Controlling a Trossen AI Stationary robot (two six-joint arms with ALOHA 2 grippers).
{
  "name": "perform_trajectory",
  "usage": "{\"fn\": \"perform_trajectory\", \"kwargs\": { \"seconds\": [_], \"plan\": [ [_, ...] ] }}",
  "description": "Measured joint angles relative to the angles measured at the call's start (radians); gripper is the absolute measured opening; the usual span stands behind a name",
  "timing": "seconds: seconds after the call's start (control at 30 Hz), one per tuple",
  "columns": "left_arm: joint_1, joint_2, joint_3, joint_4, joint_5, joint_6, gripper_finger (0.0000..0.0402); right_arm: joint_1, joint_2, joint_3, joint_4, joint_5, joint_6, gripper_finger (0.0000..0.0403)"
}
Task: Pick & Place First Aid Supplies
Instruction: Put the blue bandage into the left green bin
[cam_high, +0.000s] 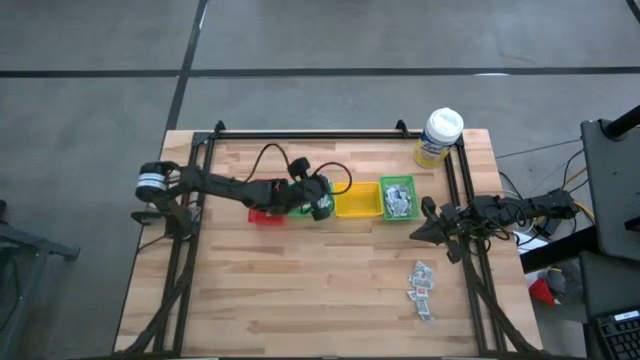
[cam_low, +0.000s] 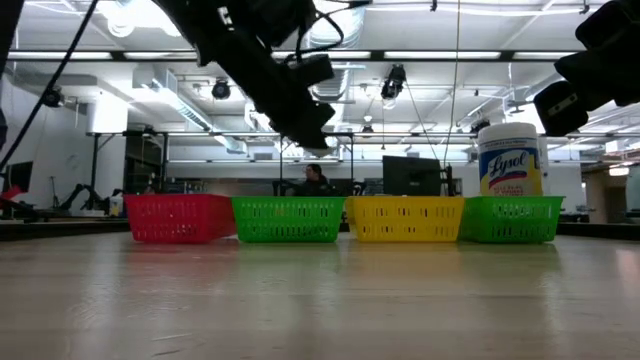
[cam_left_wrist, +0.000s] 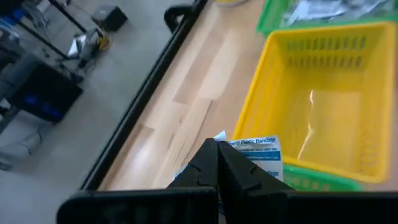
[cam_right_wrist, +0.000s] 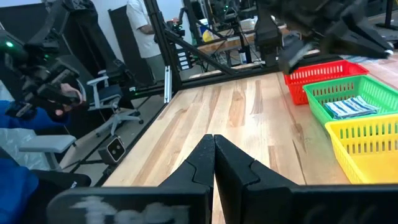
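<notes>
- White-blue bandage sachet (cam_left_wrist: 256, 154) is pinched between the closed fingers of the left gripper (cam_left_wrist: 217, 163), which hangs above the row of bins, so the sachet is off the tabletop (cam_high: 330, 270) and probably on its way to a bin.
- Four bins stand in a line: red bin (cam_low: 178, 217), green bin (cam_low: 288, 218), empty yellow bin (cam_left_wrist: 314, 99), and a second green bin (cam_high: 398, 197) already holding sachets, likely one kind per bin.
- Loose sachets (cam_high: 422, 288) wait near the right edge.
- Right gripper (cam_right_wrist: 214, 155) waits at the right side, fingers closed on nothing.
</notes>
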Motion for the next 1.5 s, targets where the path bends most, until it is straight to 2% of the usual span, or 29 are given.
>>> {"fn": "perform_trajectory", "kwargs": {
  "seconds": [0.2, 0.47, 0.83, 1.17, 1.3, 1.5],
  "plan": [
    [0.035, 0.029, -0.022, 0.0, 0.068, -0.04, 0.0, 0.0, 0.001, 0.0, 0.0, 0.0, 0.0, 0.0008],
    [0.028, 0.037, -0.107, 0.013, 0.105, -0.124, 0.0, 0.0, 0.003, 0.0, 0.0, 0.0, -0.003, 0.0008],
    [0.021, 0.037, -0.188, 0.131, 0.11, -0.114, 0.0, 0.0, 0.004, 0.0, 0.0, 0.0, -0.003, 0.0008],
    [0.024, 0.037, -0.211, 0.136, 0.11, -0.125, 0.0, 0.0, 0.004, 0.0, 0.0, 0.0, -0.002, 0.0008],
    [0.025, 0.037, -0.213, 0.135, 0.11, -0.126, 0.0014, 0.0, 0.004, 0.0, 0.0, 0.0, 0.0, 0.0008],
    [0.026, 0.037, -0.218, 0.135, 0.119, -0.127, 0.0062, 0.0, 0.004, 0.0, 0.0, 0.0, 0.0, 0.0008]
  ]
}}
